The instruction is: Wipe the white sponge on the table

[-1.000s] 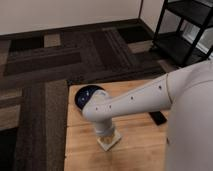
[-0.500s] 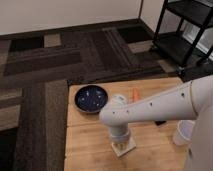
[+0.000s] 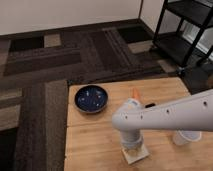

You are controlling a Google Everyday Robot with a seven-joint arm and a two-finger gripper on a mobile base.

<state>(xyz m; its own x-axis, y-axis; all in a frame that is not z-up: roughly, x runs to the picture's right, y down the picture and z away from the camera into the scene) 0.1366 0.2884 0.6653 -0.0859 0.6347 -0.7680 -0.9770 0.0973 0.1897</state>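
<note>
The white sponge [image 3: 138, 154] is held in my gripper above the light wooden table [image 3: 95, 140] near its front edge. My gripper [image 3: 131, 145] points straight down over the sponge and covers most of it; only the sponge's right and front edges show. The white arm [image 3: 170, 116] reaches in from the right across the table.
A dark blue bowl [image 3: 92, 98] stands at the table's back left. A white cup [image 3: 185, 137] stands at the right, partly behind the arm. An orange object [image 3: 135, 93] and a black object [image 3: 149, 105] lie behind the arm. A black shelf rack [image 3: 185, 30] stands on the carpet at the back right.
The arm and gripper have moved with the sponge to the right and toward the table's front edge. The bowl and cup are more exposed now.
</note>
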